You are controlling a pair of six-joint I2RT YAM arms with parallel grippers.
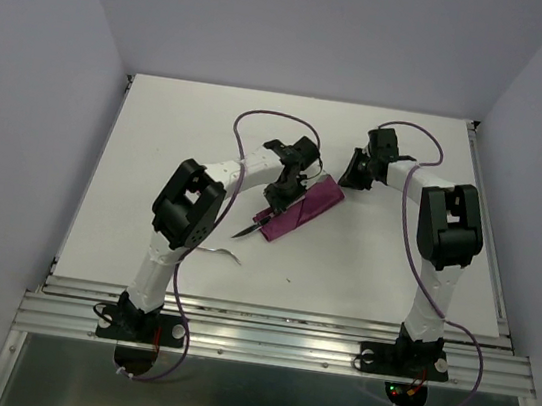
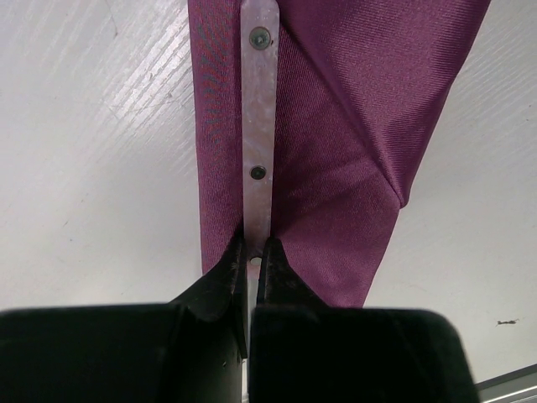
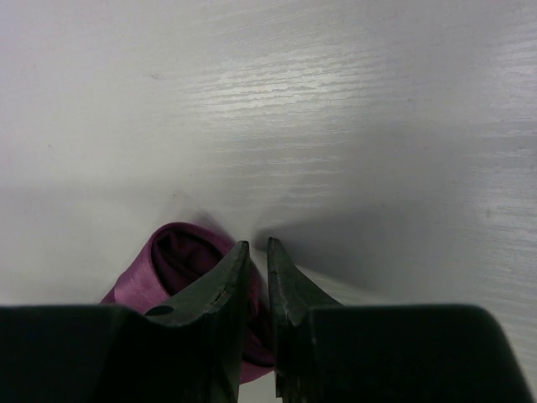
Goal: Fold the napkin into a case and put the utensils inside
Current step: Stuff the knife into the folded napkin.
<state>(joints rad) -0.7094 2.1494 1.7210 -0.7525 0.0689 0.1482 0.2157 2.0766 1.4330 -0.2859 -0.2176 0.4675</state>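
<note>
Along case [image 2: 336,126] edge, utensil [image 2: 258,126] in left gripper's [image 2: 253,252] pinch; seemingly open table [image 2: 101,168] beside.

The white table [image 1: 158,147] has a wood-grain surface. An aluminium rail frame [image 1: 272,337] runs along the table's near edge, and a narrower rail [image 1: 491,224] borders its right edge. Plain grey walls [image 1: 26,78] enclose the table on three sides.

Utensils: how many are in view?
2. One utensil is gripped by the left claw on the napkin; another lies on the table beside the left arm. Others may be hidden.
</note>
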